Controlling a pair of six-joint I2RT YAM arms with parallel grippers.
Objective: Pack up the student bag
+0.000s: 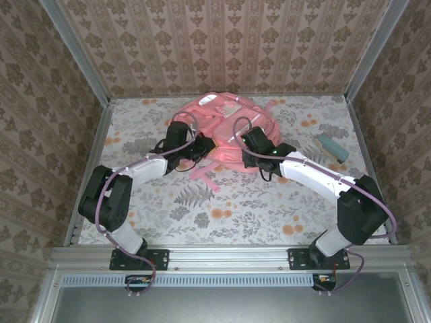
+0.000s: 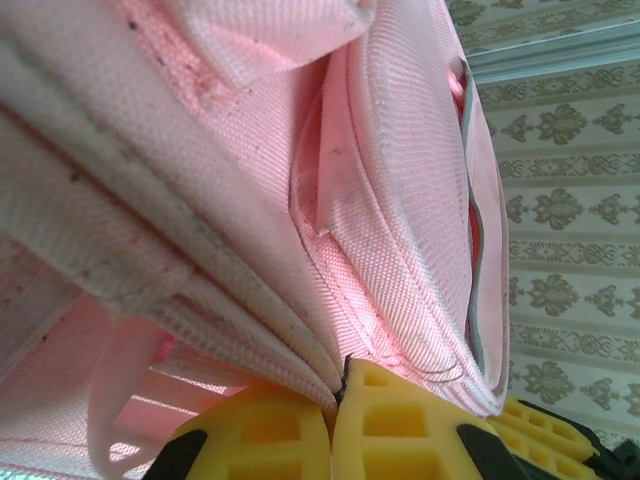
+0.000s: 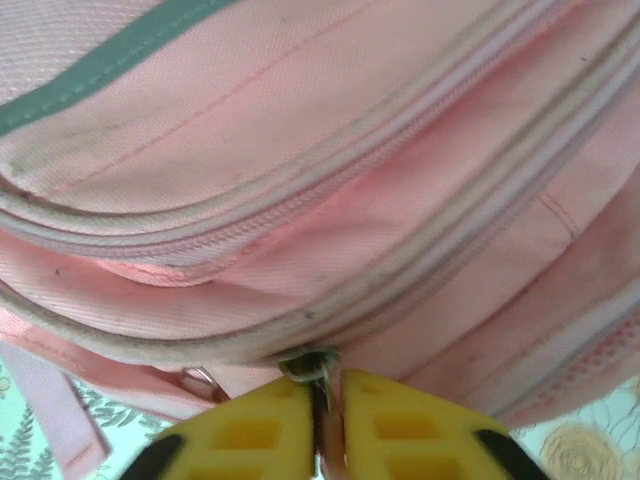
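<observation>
Pinching student bag (image 1: 222, 118), left claw (image 2: 338, 400); right claw (image 3: 322, 405) on its zipper pull (image 3: 310, 364).

1 student bag (image 1: 219, 111), 1 teal case (image 1: 332, 147), 2 arms (image 1: 145, 165) (image 1: 316, 171).

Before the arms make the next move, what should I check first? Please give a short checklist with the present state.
1. The left gripper pinches an edge of the student bag: ok.
2. The right gripper is around the zip pull: ok.
3. Zip already open: not ok, the tracks at the right gripper look closed.
4. The blue-green case lies on the table, right of the bag and apart from it: ok.
5. The pink strap is free of both arms: cannot tell.
</observation>
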